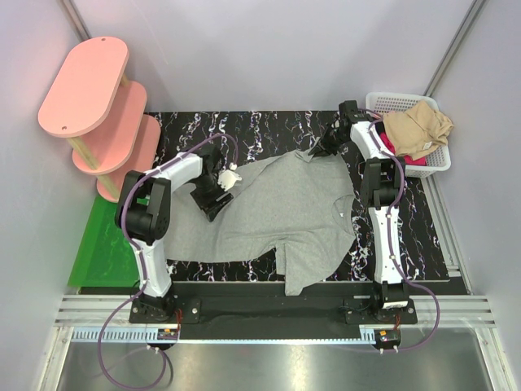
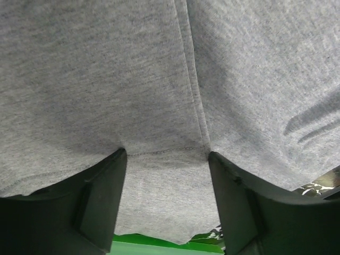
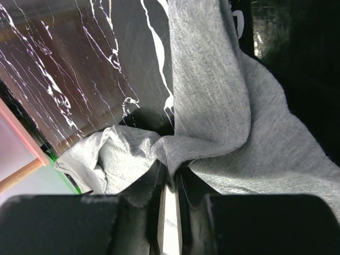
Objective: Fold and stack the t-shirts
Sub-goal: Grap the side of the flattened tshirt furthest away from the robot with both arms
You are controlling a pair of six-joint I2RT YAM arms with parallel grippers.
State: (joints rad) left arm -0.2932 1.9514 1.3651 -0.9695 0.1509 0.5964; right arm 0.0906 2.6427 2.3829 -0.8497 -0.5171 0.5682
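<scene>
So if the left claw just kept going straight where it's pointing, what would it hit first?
The grey t-shirt: its cloth fills the view ahead of the left gripper, a hem lying between the open fingers, probably touching them.

Pink three-tier shelf [image 1: 96, 114] far left, green mat [image 1: 104, 244] beside it, white lattice basket [image 1: 396, 100] far right, black marbled tabletop [image 1: 260, 134].

The shirt [image 1: 285, 212] is heather grey, on a black table [image 1: 260, 130] veined white. Lower left, the mat [image 1: 102, 244] is green. Upper right, a white lattice basket [image 1: 396, 99] and tan cloth [image 1: 419, 126].
</scene>
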